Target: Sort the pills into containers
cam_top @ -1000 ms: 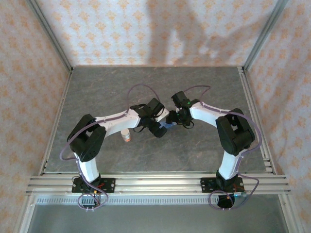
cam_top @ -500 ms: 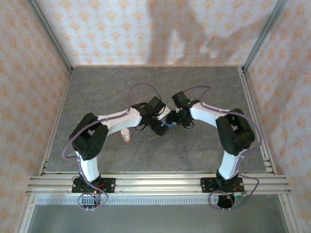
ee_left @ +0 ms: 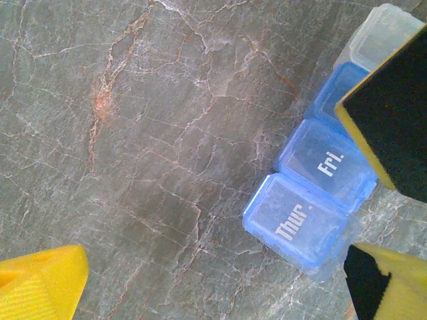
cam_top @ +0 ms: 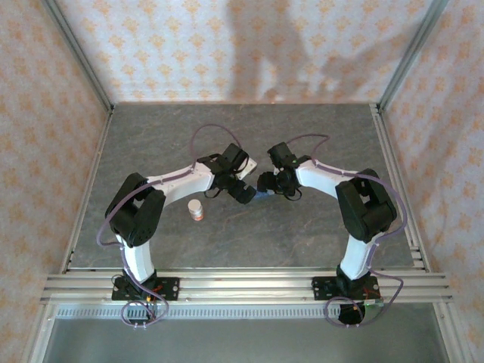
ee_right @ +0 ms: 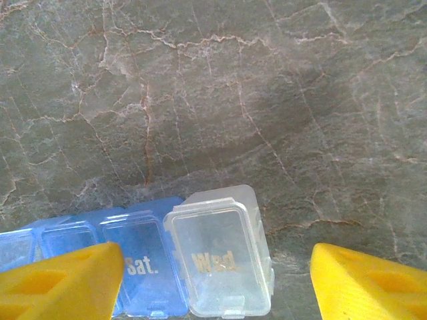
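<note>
Left arm has swung its wrist back and toward the far-left over the last second, so the left gripper [cam_top: 243, 193] now sits a bit further from the pill organizer [ee_left: 313, 200]. Right arm looks unchanged.

Current state:
- Left gripper is fully released, with nothing between its jaws but bare table [ee_left: 133, 133] and the organizer's Thur. end. The rest of the organizer lies just off to its right side.
- Right gripper [ee_right: 217, 283] hangs over the organizer's end and straddles the clear Wed. compartment [ee_right: 220, 260]. Its jaws are apart with visible table between one finger and the box, so it isn't clamped on anything.
- The organizer lies flat on the table between the two grippers. The Thur. and Fri. lids look shut.
- White bottle [cam_top: 196, 209] stands upright near the left forearm, apart from both grippers.
- In the left wrist view a black-and-yellow finger [ee_left: 393, 127] overlaps the strip's far end — most likely the right gripper's.

My read is that sorting hasn't really started. The left arm backing off looks like it's making room, or heading for the bottle. Lids need opening first, and the right gripper seems placed for that.
</note>
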